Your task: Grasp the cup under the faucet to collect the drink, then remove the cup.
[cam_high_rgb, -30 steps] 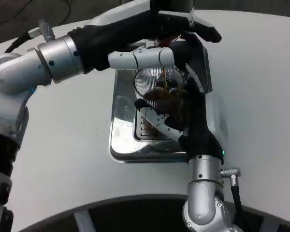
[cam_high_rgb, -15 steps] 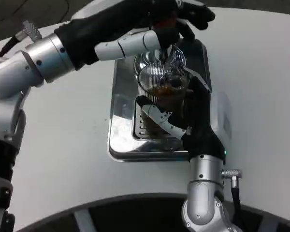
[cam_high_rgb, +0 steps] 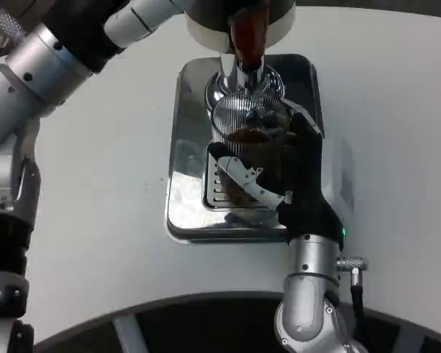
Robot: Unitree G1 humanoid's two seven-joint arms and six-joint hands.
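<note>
A clear ribbed cup [cam_high_rgb: 244, 121] with dark drink in it is held above the grate of the chrome drip tray [cam_high_rgb: 185, 213], right under the chrome faucet [cam_high_rgb: 242, 77] with its brown lever [cam_high_rgb: 248, 33]. My right hand [cam_high_rgb: 298, 180] reaches in from the near side and grips the cup, white fingers across its front and black palm on its right. My left arm crosses the upper left. Of the left hand [cam_high_rgb: 151, 11] just a white finger shows at the top edge beside the dispenser's head, so its grasp is hidden.
The dispenser's white and grey head [cam_high_rgb: 206, 29] hangs over the tray at the top edge. The white table [cam_high_rgb: 95, 220] spreads to the left and right of the tray. Its dark front edge curves along the bottom.
My left hand has risen from over the cup and faucet lever toward the top edge, uncovering the lever. The right hand still holds the cup in the same place.
</note>
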